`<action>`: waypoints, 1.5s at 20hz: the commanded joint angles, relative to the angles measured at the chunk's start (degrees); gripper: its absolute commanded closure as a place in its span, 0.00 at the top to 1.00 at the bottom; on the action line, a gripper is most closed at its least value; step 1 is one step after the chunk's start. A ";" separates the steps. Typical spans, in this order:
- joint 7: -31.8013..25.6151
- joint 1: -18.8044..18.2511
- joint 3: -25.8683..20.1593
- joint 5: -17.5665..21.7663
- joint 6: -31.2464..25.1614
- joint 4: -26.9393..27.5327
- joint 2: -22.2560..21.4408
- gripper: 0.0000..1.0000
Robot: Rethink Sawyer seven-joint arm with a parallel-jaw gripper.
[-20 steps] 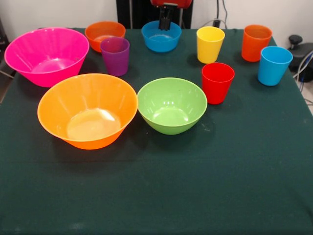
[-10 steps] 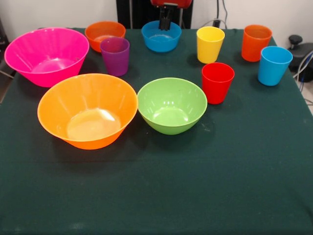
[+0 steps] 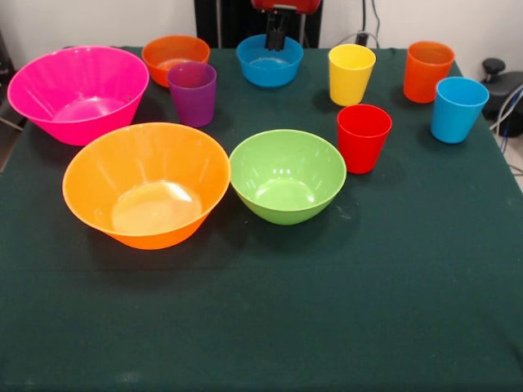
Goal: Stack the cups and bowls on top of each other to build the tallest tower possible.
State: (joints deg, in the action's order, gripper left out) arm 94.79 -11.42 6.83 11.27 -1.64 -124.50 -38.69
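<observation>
All the bowls and cups stand upright and apart on the green cloth, and no tower shows. The large pink bowl (image 3: 78,94) is at far left, the large orange bowl (image 3: 147,184) in front of it, and the green bowl (image 3: 288,175) at centre. The small orange bowl (image 3: 175,57) and small blue bowl (image 3: 270,61) sit at the back. The purple cup (image 3: 193,94), yellow cup (image 3: 350,75), orange cup (image 3: 427,72), light blue cup (image 3: 458,109) and red cup (image 3: 364,137) stand nearby. My gripper (image 3: 276,41) hangs just above the blue bowl's back rim, holding nothing visible.
The table (image 3: 327,310) carries a dark green cloth, with a wide bare stretch across the front half. A black knob-like object (image 3: 493,67) and cables (image 3: 508,106) lie just off the right edge.
</observation>
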 commanded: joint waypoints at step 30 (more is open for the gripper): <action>9.61 3.38 -5.57 -4.30 -9.92 -0.61 -4.90 1.00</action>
State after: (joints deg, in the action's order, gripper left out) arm 94.81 -10.36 6.80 10.76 -3.30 -124.52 -40.80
